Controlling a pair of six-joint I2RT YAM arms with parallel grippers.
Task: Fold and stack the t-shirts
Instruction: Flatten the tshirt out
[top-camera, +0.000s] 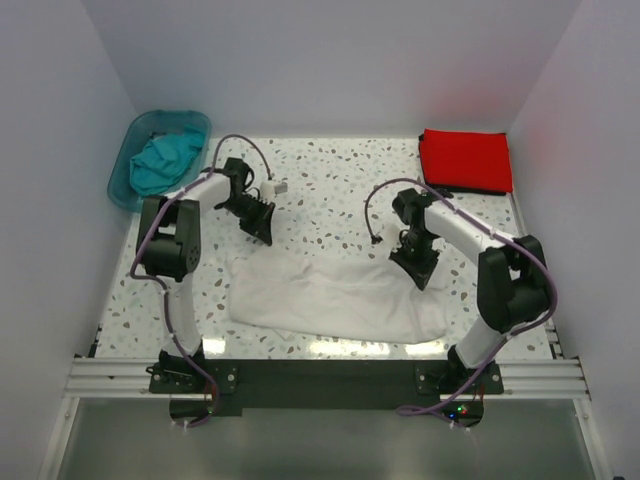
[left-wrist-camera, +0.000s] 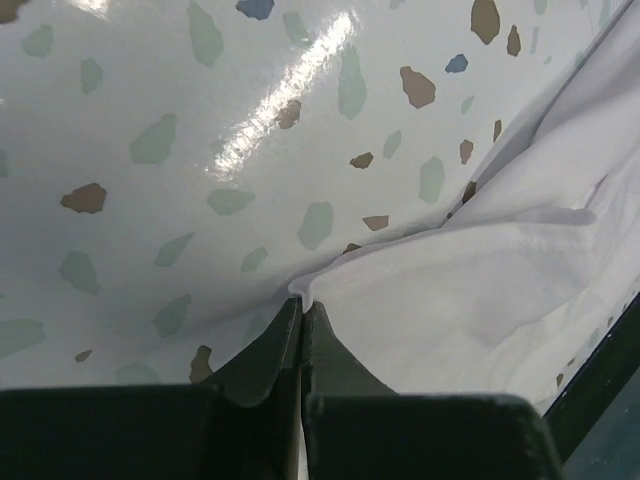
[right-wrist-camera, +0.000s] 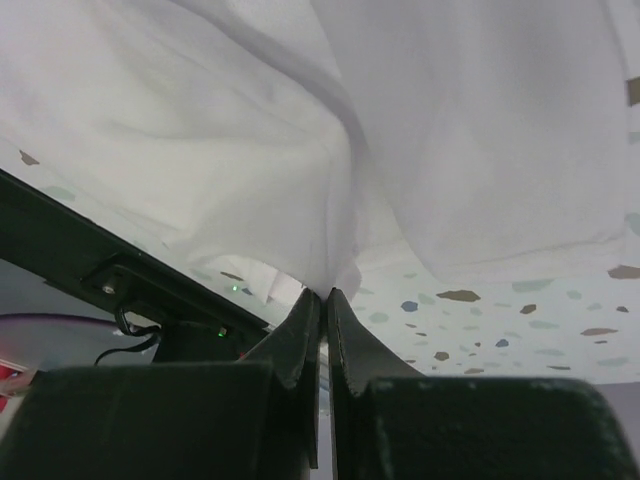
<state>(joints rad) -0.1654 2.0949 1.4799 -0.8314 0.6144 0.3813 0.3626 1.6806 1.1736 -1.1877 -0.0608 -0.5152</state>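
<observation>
The white t-shirt (top-camera: 335, 298) lies crumpled in a long band across the near middle of the speckled table. My left gripper (top-camera: 260, 235) is at its far left corner; in the left wrist view the gripper (left-wrist-camera: 303, 303) is shut, pinching a small fold of the white t-shirt (left-wrist-camera: 480, 290). My right gripper (top-camera: 420, 272) is at the shirt's right end, and the right wrist view shows that gripper (right-wrist-camera: 325, 293) shut on a bunch of the white t-shirt (right-wrist-camera: 300, 120), which hangs from it. The red t-shirt (top-camera: 465, 160) lies folded at the back right. The teal t-shirt (top-camera: 165, 160) is bundled in the tub.
The translucent teal tub (top-camera: 128, 160) stands at the back left corner. A black rail (top-camera: 320, 375) with both arm bases runs along the near edge. White walls close in the table on the left, the right and the back.
</observation>
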